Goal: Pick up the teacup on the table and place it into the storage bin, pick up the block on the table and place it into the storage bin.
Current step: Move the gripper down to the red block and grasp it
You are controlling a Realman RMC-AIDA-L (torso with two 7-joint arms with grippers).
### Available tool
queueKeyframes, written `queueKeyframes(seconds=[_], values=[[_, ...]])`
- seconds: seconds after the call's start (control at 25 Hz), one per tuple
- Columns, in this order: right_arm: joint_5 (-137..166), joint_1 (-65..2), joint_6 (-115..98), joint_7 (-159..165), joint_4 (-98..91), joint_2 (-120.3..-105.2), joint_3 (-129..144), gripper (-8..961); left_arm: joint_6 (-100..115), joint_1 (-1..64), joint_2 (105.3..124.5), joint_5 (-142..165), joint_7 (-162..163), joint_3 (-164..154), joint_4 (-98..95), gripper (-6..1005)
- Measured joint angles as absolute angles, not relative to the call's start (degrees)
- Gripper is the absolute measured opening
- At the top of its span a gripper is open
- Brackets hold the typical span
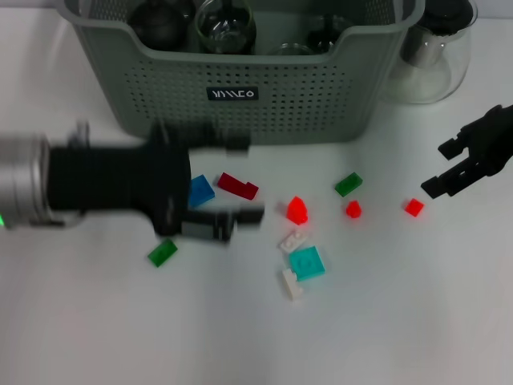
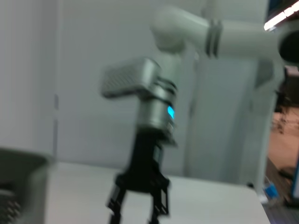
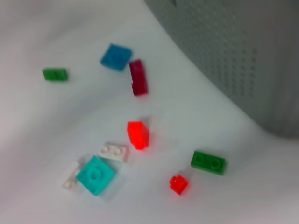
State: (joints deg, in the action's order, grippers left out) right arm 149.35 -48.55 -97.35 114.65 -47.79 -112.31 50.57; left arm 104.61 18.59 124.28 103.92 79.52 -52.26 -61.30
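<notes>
The grey-green storage bin [image 1: 240, 96] stands at the back of the table, with round glass vessels [image 1: 226, 24] inside it. No teacup shows on the table. Loose blocks lie in front of the bin, among them a blue block [image 1: 201, 191], a dark red block [image 1: 238, 185] and a bright red block [image 1: 297, 210]. My left gripper [image 1: 239, 180] reaches in from the left, blurred and open, its fingers on either side of the blue and dark red blocks. At the right, my right gripper [image 1: 442, 167] hangs open above a small red block [image 1: 414, 208].
A clear glass carafe [image 1: 433, 56] stands right of the bin. More blocks lie about: green [image 1: 348, 184], green [image 1: 163, 253], teal [image 1: 307, 263], white [image 1: 292, 240], small red [image 1: 353, 209]. The right wrist view shows the bin wall [image 3: 243, 56] beside the blocks.
</notes>
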Motion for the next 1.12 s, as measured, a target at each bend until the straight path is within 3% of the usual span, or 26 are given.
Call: queueKeyframes(seconds=[0.04,0.28,0.56,0.72,1.12], values=[[149.35,-48.55,-97.35,114.65,-47.79,-112.31,50.57,928,104.52,18.43,124.34,105.09,75.75,-52.24,-59.08,850],[157.32,-52.31,-96.44,120.95,-48.39,-115.92,53.71,927,103.21,17.44,124.55,109.40,60.31,-51.97,-50.81,868],[162.43,-53.68,-92.91,126.30,-48.46,-119.08,59.55,907,100.52,17.72,124.53,112.32,56.36,-52.40,-48.92,865],[163.15,-53.82,-90.83,127.50,-47.81,-119.92,61.79,891,97.69,18.10,124.53,114.07,56.02,-52.91,-48.43,866],[163.26,-53.31,-87.79,129.64,-46.14,-120.13,65.09,852,95.09,18.67,124.48,114.25,54.81,-53.24,-46.79,865]])
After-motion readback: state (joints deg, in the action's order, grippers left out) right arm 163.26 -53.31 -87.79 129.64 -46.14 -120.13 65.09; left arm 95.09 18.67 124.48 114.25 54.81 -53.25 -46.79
